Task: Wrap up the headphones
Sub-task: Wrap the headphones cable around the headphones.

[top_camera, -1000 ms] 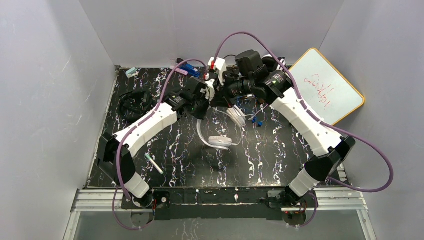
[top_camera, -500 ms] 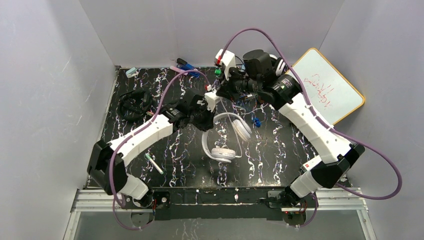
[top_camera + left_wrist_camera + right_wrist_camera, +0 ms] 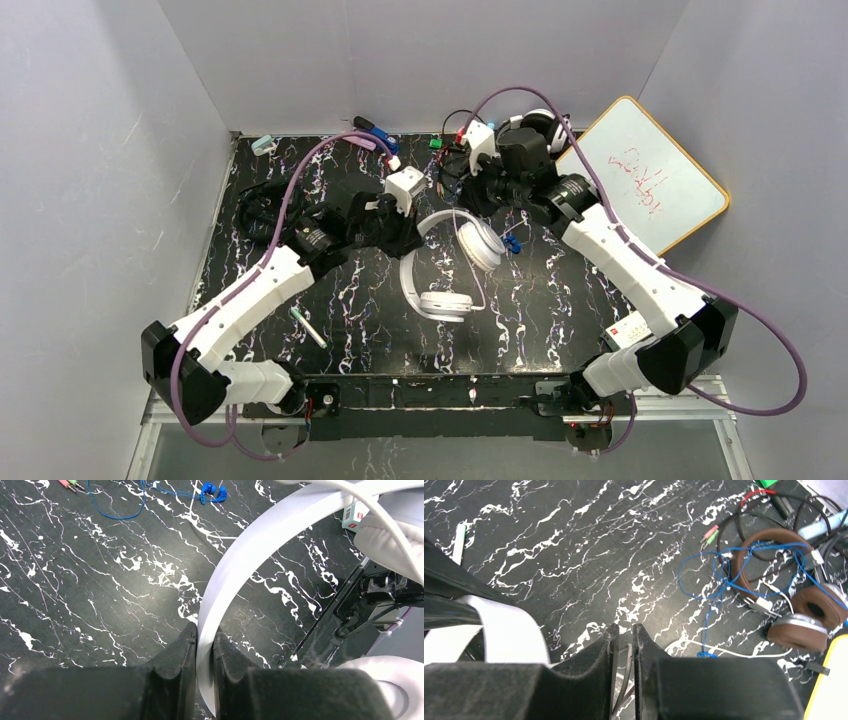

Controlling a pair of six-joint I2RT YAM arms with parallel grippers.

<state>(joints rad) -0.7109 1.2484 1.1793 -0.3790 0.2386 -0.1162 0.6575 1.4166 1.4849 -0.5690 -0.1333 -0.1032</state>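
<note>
white headphones (image 3: 445,303) in left jaws, mid table (image 3: 560,300)

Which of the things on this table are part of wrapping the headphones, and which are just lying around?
Part of the job:
- white headphones, headband gripped by the left claw
- black headphones
- brown headphones

Just lying about:
- blue earbuds
- whiteboard
- pen
</note>
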